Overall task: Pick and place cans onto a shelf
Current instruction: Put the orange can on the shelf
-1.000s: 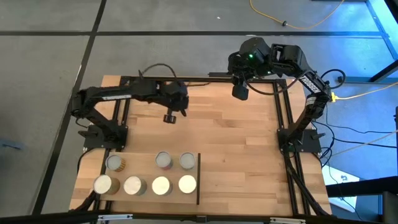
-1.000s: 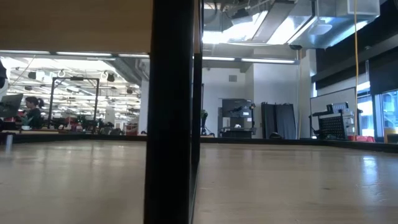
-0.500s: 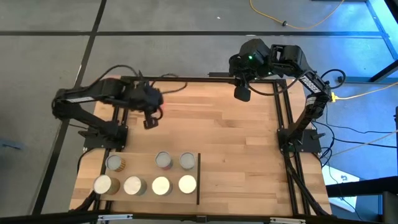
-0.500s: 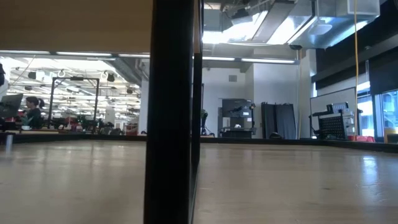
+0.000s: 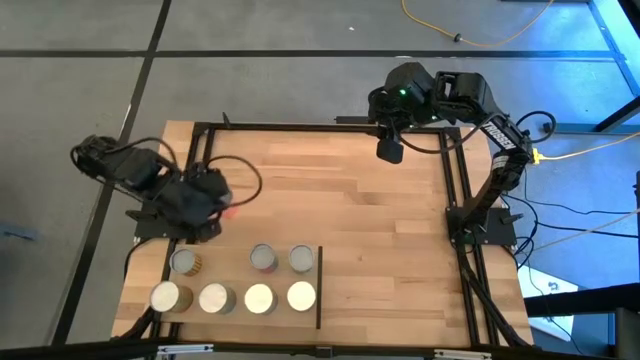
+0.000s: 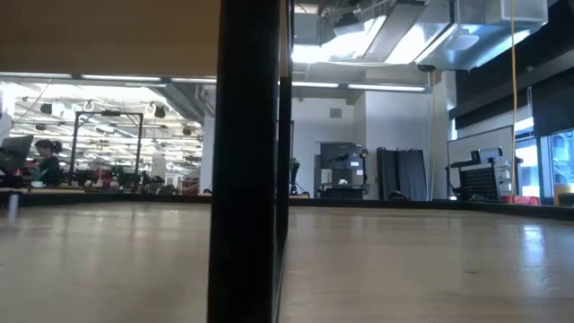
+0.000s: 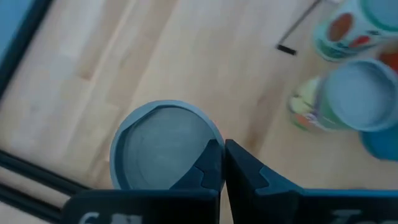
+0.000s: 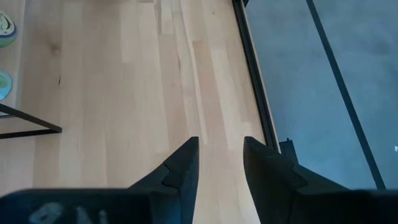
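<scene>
- Now, nearest the front edge of the table, four small upright cans with pale round tops [image 5: 232,297] stand in a row on my flat light-wood shelf panel [image 5: 228,278], which has a thin black bar [image 5: 319,287] along its right edge.
- Just behind that row stand three more: a can with a yellowish label [image 5: 184,263] at the left, then a grey-topped can [image 5: 263,258] and a whitish-topped can [image 5: 300,258] side by side near the bar.
- My left gripper [image 7: 222,163] hangs right above that left-hand can, its silver lid [image 7: 163,146] just beyond my two dark fingers [image 7: 244,167], which are pressed together and grasp nothing.
- Seen from above, my left arm [image 5: 186,200] is folded back over the table's left side, close to its base.
- Beyond lies the plank-patterned wooden tabletop [image 5: 330,200] in its black frame.
- Farthest off, my right gripper [image 8: 219,163] waits at the far right corner, its fingers parted and holding nothing, above bare planks beside the frame rail.
- From table height, a black upright post [image 6: 248,161] fills the foreground; no cans show there.
</scene>
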`<state>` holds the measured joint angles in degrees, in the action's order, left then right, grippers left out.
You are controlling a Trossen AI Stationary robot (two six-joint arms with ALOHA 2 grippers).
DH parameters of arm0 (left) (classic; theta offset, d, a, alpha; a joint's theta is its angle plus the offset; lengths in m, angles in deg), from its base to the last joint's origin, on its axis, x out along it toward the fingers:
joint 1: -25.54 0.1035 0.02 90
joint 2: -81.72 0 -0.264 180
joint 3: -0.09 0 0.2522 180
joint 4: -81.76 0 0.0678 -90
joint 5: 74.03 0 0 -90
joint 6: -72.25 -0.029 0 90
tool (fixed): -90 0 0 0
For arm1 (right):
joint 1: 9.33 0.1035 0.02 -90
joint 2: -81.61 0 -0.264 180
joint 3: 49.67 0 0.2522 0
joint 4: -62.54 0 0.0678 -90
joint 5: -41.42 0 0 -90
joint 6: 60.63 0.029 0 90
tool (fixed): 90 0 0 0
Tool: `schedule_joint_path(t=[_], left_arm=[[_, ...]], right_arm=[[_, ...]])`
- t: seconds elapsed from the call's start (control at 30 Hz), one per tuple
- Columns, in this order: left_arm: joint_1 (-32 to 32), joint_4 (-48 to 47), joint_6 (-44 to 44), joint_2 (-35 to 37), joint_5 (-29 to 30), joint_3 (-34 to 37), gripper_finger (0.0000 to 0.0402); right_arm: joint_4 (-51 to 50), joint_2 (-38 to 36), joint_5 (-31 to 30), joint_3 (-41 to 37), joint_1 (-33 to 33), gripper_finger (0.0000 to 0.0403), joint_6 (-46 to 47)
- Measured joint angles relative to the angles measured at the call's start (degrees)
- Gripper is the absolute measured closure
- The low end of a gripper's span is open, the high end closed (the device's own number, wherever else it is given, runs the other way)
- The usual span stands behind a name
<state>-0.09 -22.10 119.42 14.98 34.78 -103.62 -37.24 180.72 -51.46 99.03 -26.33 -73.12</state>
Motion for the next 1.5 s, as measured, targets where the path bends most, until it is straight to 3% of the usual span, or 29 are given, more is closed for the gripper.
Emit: schedule_joint_path(t=[0.37, 0.57, 0.97, 1.5], left_arm=[[-19.4, 5.2, 21.1, -2.9, 3.5, 4.6, 0.0401], [-25.2, 10.7, 27.7, -7.1, 4.6, 8.0, 0.0401], [-27.2, 11.8, 25.9, -14.5, 5.6, 8.3, 0.0401], [-26.4, 14.1, 26.2, -14.7, 2.5, 8.3, 0.0367]], right_arm=[[0.0, 0.0, 0.1, 0.0, 0.0, 0.0277, 0.0], [0.0, 0.0, 0.1, 0.0, 0.0, 0.0276, 0.0], [0.0, 0.0, 0.1, 0.0, 0.0, 0.0276, -0.2], [0.0, 0.0, 0.1, 0.0, 0.0, 0.0276, -0.1]])
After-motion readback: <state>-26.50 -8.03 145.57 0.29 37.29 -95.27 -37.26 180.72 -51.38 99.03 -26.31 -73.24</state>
